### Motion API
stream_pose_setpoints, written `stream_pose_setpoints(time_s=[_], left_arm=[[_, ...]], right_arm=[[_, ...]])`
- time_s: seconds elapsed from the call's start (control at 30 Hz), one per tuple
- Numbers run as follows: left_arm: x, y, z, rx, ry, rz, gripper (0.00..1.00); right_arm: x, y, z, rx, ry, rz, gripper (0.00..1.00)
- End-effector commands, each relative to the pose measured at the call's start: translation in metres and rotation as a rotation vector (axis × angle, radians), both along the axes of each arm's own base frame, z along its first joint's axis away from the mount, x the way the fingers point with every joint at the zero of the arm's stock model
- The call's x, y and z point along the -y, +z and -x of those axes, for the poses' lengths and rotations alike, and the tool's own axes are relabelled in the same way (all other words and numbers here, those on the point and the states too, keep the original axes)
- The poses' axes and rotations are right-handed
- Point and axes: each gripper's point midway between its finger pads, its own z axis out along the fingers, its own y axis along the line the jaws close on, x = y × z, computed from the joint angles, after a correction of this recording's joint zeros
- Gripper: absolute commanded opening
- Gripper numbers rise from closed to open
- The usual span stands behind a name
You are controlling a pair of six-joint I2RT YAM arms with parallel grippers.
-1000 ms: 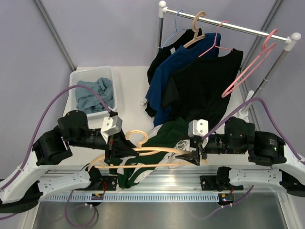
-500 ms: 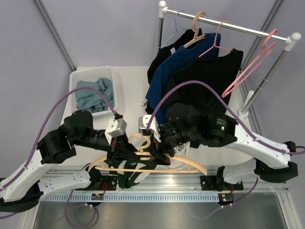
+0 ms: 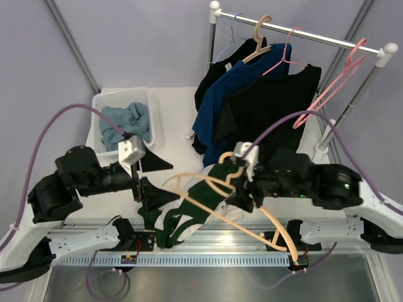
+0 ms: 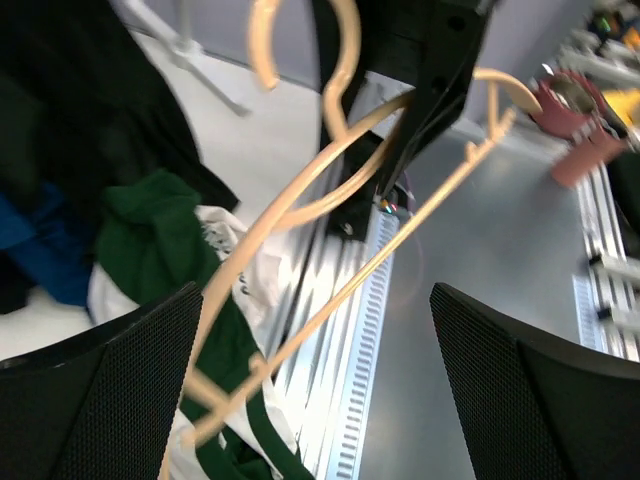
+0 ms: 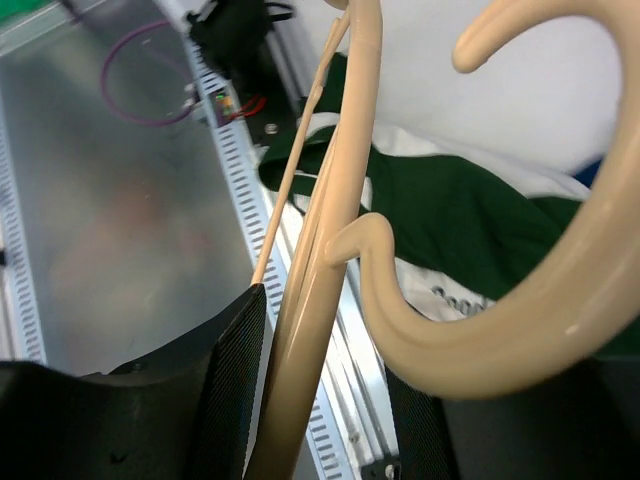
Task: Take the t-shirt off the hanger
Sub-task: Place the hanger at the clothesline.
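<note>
The left gripper (image 3: 162, 181) stands wide open with nothing between its 2 fingers, hovering over the table's (image 3: 170, 107) near edge, left of the middle. The right gripper (image 3: 244, 186) is clamped on the beige hanger (image 5: 345, 180) just below its hook, holding it tilted above the near edge. The green-and-white t-shirt (image 3: 189, 207) lies bunched at that near edge between the 2 arms, partly spilling over the front rail, under the hanger's left end; whether it is still threaded on I cannot tell.
</note>
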Motion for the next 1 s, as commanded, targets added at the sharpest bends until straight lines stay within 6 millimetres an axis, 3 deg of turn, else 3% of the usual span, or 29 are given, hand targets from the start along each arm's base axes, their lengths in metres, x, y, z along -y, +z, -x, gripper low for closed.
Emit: stream_pose_setpoints(time_s=[0.0, 0.07, 0.1, 0.2, 0.37, 0.5, 0.67, 0.83, 0.97], left_arm=[[-0.015, 0.04, -0.038, -0.023, 0.276, 0.084, 0.99], [-0.016, 0.05, -0.039, -0.073, 0.305, 0.119, 0.99], [-0.014, 0.054, -0.04, -0.084, 0.307, 0.135, 0.99], [-0.011, 0.052, -0.043, -0.118, 0.33, 0.174, 0.99], [-0.015, 0.041, -0.05, -0.144, 0.386, 0.199, 0.99], [-0.014, 0.034, -0.049, -0.167, 0.384, 0.202, 0.99], [-0.016, 0.027, -0.047, -0.174, 0.379, 0.198, 0.99], [-0.019, 0.019, -0.047, -0.157, 0.386, 0.184, 0.99], [-0.013, 0.015, -0.044, -0.155, 0.349, 0.166, 0.99]], right_arm=[[0.058, -0.012, -0.037, 0.006, -0.387, 0.037, 0.0], [0.09, -0.015, -0.057, 0.007, -0.608, 0.032, 0.0], [0.11, -0.022, -0.058, -0.023, -0.7, 0.071, 0.0], [0.153, -0.019, -0.07, 0.003, -0.905, 0.099, 0.0], [0.182, 0.002, -0.089, 0.074, -1.134, 0.102, 0.0], [0.17, 0.032, -0.105, 0.149, -1.187, 0.094, 0.0], [0.144, 0.049, -0.12, 0.231, -1.182, 0.15, 0.0], [0.142, 0.071, -0.13, 0.326, -1.189, 0.165, 0.0], [0.153, 0.084, -0.133, 0.398, -1.174, 0.2, 0.0]])
